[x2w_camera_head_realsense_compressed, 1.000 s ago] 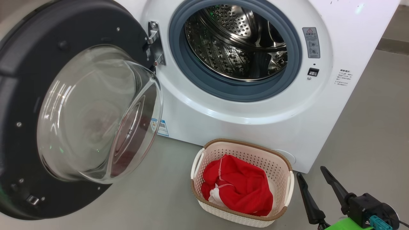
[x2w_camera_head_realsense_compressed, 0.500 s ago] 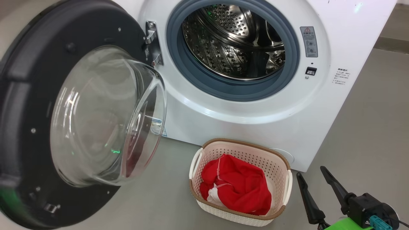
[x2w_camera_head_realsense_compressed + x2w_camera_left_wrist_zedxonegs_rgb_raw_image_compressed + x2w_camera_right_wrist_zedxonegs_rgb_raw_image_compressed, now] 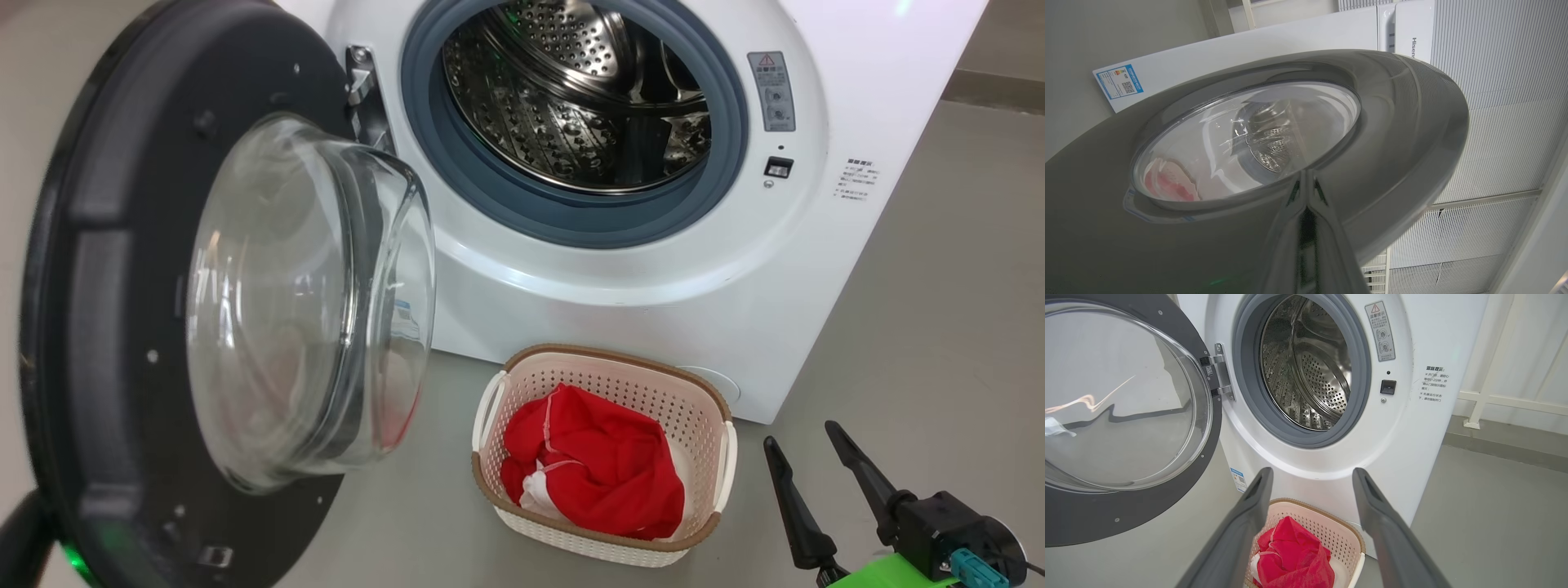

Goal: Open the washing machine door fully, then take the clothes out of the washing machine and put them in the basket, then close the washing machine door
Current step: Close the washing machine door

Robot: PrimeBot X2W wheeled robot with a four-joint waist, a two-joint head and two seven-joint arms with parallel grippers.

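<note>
We judge the unloading done: the red clothes (image 3: 596, 469) lie in the basket (image 3: 608, 355) on the floor, just before the washing machine (image 3: 637, 294), and its drum (image 3: 571, 98) looks empty. Closing is in hand. Our left claw (image 3: 1306, 179), fingers pressed together, has its tips at the outer face of the washing machine door (image 3: 106, 327). Our right claw (image 3: 798, 433) hangs spread and empty beside the basket. The round door has no long axis and stands half-swung, its glass bowl bulging toward the opening. Next comes a steady push until it latches.

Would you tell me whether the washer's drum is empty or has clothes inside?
Empty, as far as shown: the drum shows bare perforated steel, and the red clothes lie in the basket.
</note>
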